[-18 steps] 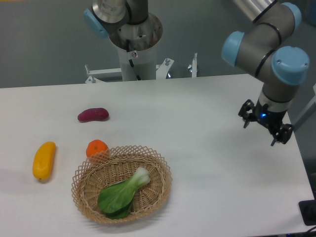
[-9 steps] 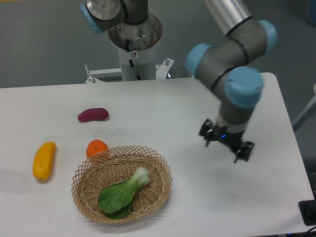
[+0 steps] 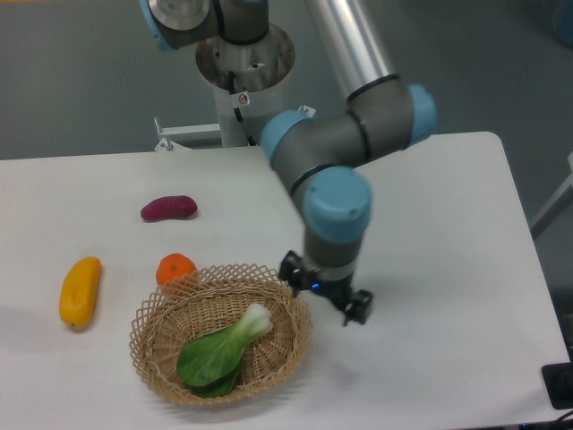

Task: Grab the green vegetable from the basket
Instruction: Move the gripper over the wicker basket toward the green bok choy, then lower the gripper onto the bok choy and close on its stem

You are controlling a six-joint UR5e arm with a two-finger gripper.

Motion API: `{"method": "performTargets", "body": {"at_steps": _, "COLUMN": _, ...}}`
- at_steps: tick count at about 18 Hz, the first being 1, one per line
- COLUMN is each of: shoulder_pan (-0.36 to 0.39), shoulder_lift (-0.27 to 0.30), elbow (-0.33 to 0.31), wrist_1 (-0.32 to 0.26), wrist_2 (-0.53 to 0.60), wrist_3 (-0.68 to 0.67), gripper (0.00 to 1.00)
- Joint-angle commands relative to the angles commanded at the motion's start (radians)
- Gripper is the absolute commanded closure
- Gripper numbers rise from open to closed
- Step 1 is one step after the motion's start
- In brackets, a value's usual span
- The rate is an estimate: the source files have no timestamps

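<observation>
- Fixed camera: the claw (image 3: 325,295) hung over the counter (image 3: 430,269) just off the right rim of the basket (image 3: 221,333), fingers pointing down and spread apart, nothing between them.
- One finger (image 3: 290,268) sat right at the basket's lattice edge; the other finger (image 3: 355,307) was out over bare counter to the right.
- The green vegetable (image 3: 220,350) lay inside the basket, leaves toward the front-left, pale stem end pointing up toward the back-right, toward the claw. It was untouched, with a clear gap to the nearest finger.
- The basket itself sat near the front edge of the counter, left of centre.
- An orange fruit (image 3: 175,270) sat just behind the basket's back-left rim, touching or nearly touching it; which one could not be told.
- A yellow oblong fruit (image 3: 80,290) lay toward the left edge, well apart from the basket.
- A purple vegetable (image 3: 168,208) lay further back on the left half of the counter, on its own.
</observation>
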State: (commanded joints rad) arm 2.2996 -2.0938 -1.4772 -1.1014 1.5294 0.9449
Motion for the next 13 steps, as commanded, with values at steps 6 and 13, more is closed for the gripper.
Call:
{"method": "performTargets", "body": {"at_steps": 6, "shoulder_pan": -0.043, "shoulder_lift": -0.052, "elbow": 0.005, "wrist_1": 0.002, "wrist_2": 0.0, "wrist_3": -0.026, "gripper": 0.0}}
{"method": "performTargets", "body": {"at_steps": 13, "shoulder_pan": -0.06, "shoulder_lift": -0.098, "elbow": 0.012, "wrist_1": 0.002, "wrist_2": 0.0, "wrist_3": -0.044, "gripper": 0.0}}
